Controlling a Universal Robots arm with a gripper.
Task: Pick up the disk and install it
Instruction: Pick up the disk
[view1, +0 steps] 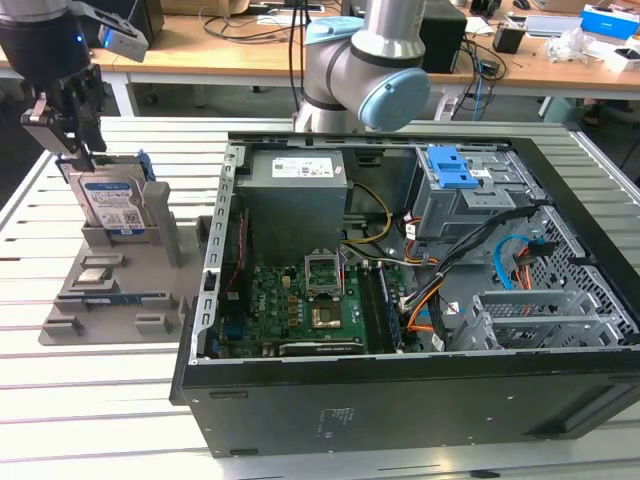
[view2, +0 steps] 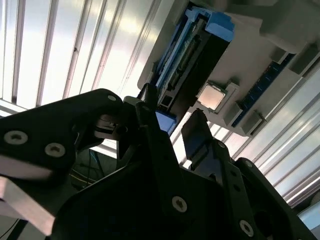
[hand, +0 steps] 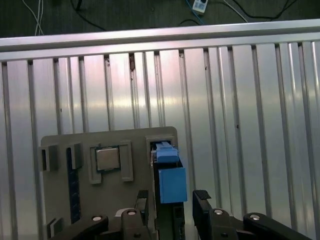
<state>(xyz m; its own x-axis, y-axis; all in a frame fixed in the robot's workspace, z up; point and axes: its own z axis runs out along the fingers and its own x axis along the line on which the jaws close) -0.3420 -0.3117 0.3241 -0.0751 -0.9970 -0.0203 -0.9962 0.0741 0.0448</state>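
Exterior view, upper left: the pincer (view1: 78, 150) hangs over the disk (view1: 112, 205), which stands on edge in a grey holder (view1: 120, 285) on the bench (view1: 60, 400). Its fingers (hand: 200, 202) are apart, one either side of the disk's top edge.

The blue-railed disk (view1: 112, 205) stands upright in a grey holder (view1: 110, 310).
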